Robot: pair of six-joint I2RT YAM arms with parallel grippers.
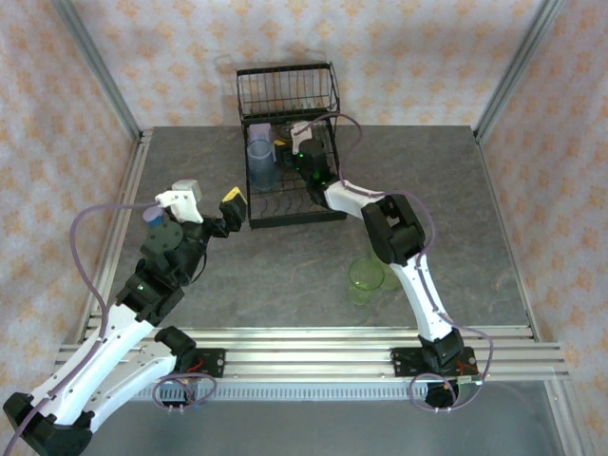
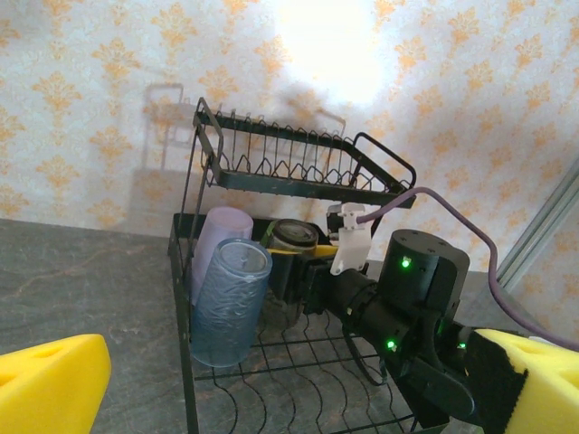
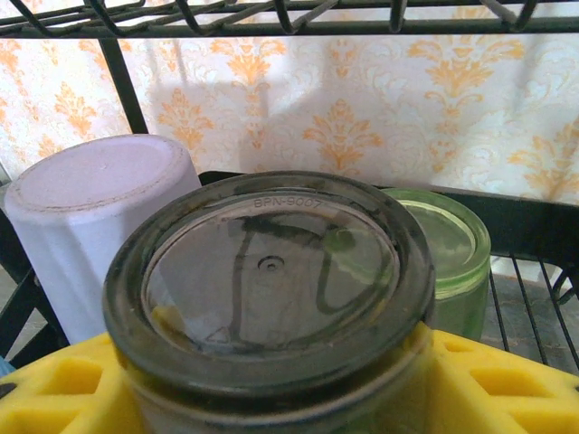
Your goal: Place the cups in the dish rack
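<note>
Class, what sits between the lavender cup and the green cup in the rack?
The grey cup, base up, gripped by the right end effector; the right wrist view shows it.

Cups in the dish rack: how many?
4 in the dish rack: lavender cup, light blue cup in front of it, dark grey cup in the middle, green cup beside it. Others may be hidden.
</note>
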